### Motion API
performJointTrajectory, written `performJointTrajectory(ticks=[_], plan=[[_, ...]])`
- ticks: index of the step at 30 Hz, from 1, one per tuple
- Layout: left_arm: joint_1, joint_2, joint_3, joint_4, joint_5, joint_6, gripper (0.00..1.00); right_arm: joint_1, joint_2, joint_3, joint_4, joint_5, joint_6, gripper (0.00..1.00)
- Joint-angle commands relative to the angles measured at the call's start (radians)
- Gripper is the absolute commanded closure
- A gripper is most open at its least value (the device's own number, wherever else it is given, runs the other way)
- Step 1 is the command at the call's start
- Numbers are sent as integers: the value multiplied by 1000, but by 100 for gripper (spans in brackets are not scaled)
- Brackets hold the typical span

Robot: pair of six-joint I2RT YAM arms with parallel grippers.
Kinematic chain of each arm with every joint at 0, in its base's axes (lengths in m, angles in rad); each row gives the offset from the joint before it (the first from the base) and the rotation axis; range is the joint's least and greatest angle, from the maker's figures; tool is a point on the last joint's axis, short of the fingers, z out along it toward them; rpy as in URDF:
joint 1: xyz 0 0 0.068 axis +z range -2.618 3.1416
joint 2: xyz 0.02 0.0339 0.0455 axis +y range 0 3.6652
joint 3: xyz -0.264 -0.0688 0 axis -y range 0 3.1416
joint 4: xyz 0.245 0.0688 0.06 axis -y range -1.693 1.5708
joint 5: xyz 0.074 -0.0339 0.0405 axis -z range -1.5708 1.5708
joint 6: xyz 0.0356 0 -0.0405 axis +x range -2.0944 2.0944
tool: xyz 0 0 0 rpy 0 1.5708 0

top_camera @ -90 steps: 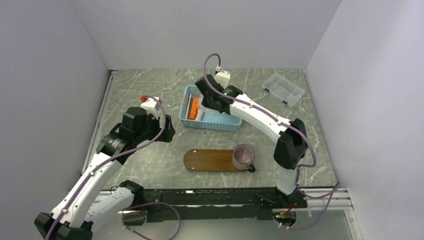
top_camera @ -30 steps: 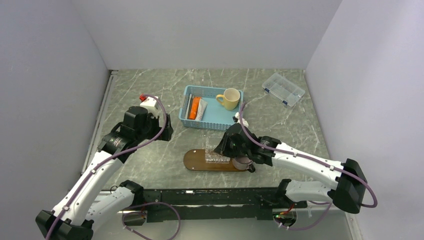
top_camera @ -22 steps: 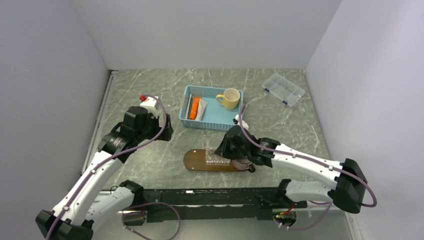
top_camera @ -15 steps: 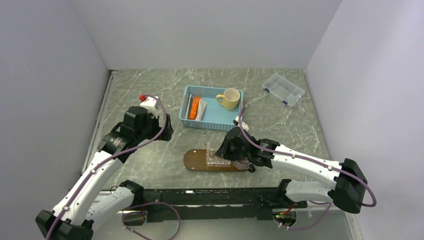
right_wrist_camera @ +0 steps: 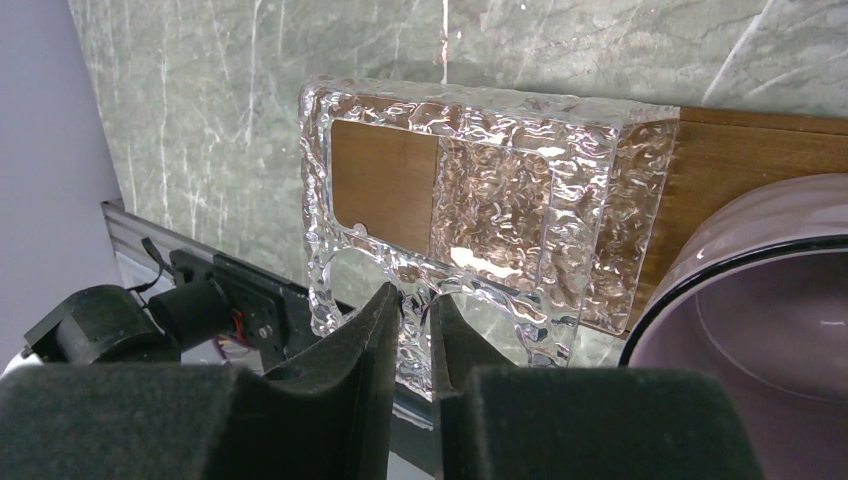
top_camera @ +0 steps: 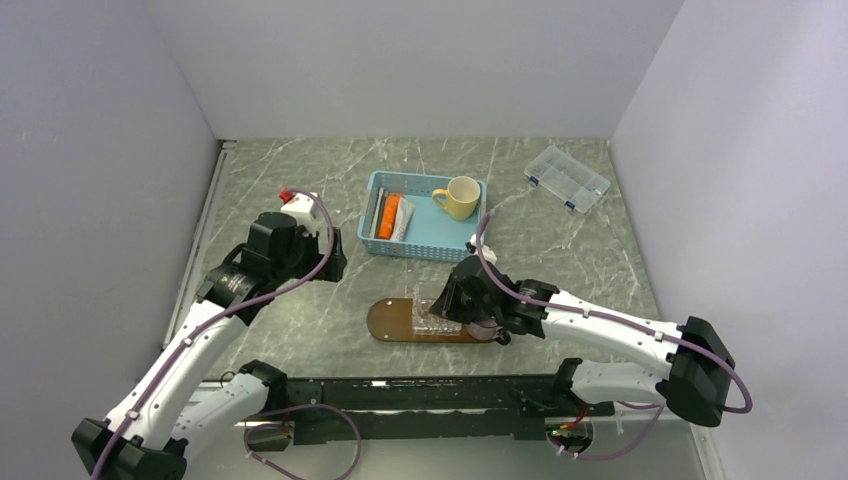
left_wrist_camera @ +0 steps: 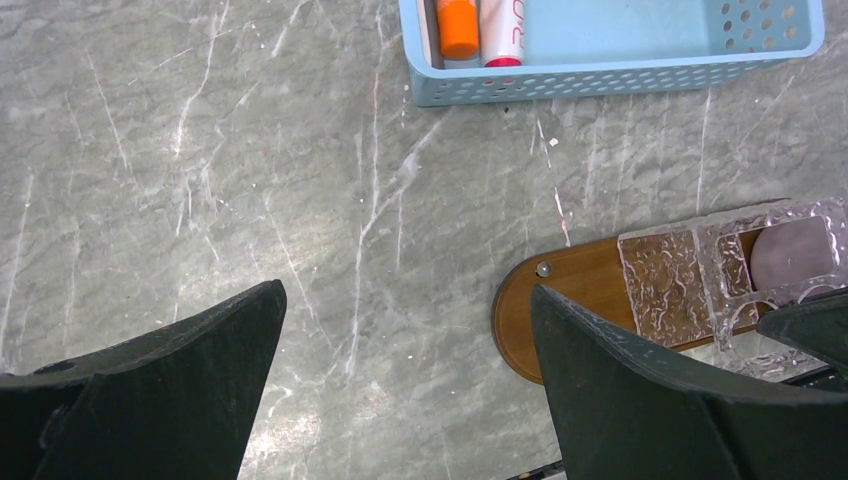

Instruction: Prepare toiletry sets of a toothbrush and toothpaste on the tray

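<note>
The dark brown oval tray [top_camera: 392, 322] lies near the front edge, and its left end also shows in the left wrist view [left_wrist_camera: 565, 300]. My right gripper [top_camera: 447, 305] [right_wrist_camera: 412, 295] is shut on the rim of a clear textured holder [top_camera: 430, 320] [right_wrist_camera: 480, 190]. The holder sits over the tray's middle, beside a purple cup [right_wrist_camera: 770, 290]. An orange toothpaste [top_camera: 387, 215] [left_wrist_camera: 458, 18] and a white toothpaste [top_camera: 402, 218] [left_wrist_camera: 503, 25] lie in the blue basket [top_camera: 440, 243]. A grey toothbrush [top_camera: 374, 214] lies beside them. My left gripper [top_camera: 333, 266] [left_wrist_camera: 405, 290] hangs open over bare table left of the tray.
A yellow mug [top_camera: 462, 196] stands in the right part of the blue basket [left_wrist_camera: 600, 78]. A clear compartment box [top_camera: 566, 178] lies at the back right. Walls close in the table on three sides.
Three seconds ago my right arm was at the basket; it now holds the clear holder over the tray. In the last second it only shifted slightly. The left arm has not moved.
</note>
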Motion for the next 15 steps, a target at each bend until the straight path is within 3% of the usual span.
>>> performJointTrajectory(ticks=[1,15], plan=[[5,7,4,17,5,4,1,7,-27,-1,54,-16,-3,100],[7,9,4,16,3,6,1,9,-26,-19,54,-23,-21,100]])
